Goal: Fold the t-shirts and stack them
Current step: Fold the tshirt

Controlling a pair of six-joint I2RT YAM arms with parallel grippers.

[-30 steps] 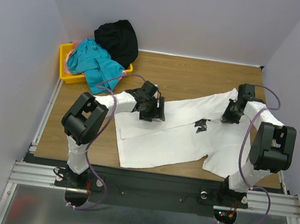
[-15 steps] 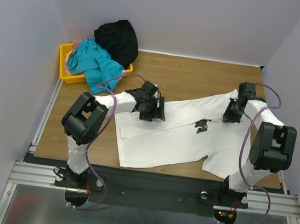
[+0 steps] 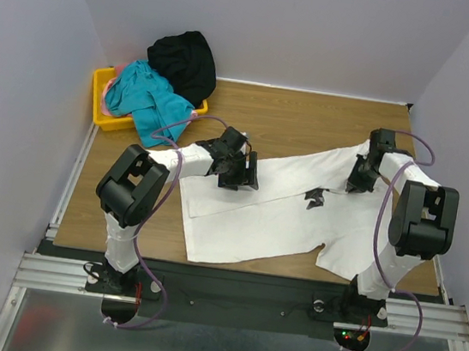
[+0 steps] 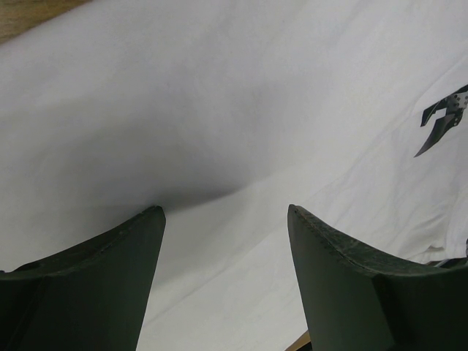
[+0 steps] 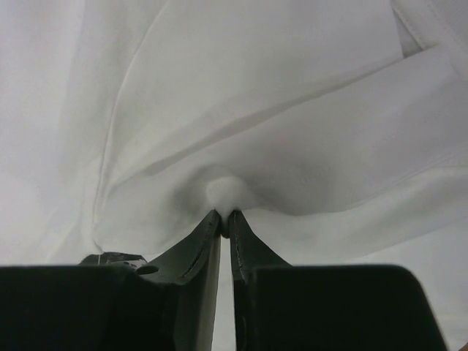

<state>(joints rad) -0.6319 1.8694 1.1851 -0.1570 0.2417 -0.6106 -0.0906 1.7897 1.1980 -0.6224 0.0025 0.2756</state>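
Note:
A white t-shirt (image 3: 273, 211) with a small black print (image 3: 315, 197) lies spread on the wooden table. My left gripper (image 3: 239, 176) rests over the shirt's left shoulder area with its jaws open; white cloth (image 4: 219, 146) fills the gap between them. My right gripper (image 3: 356, 181) is at the shirt's right part, shut on a pinched fold of the white cloth (image 5: 227, 191). A yellow bin (image 3: 98, 110) at the back left holds a teal shirt (image 3: 145, 99), a pink garment and a black shirt (image 3: 183, 61).
The teal shirt hangs over the bin's front edge onto the table. Grey walls close in the table at left, back and right. A metal rail runs along the table's near edge.
The right wrist has shifted slightly left and down at the shirt's right part. The left arm and the shirt's left side look unchanged.

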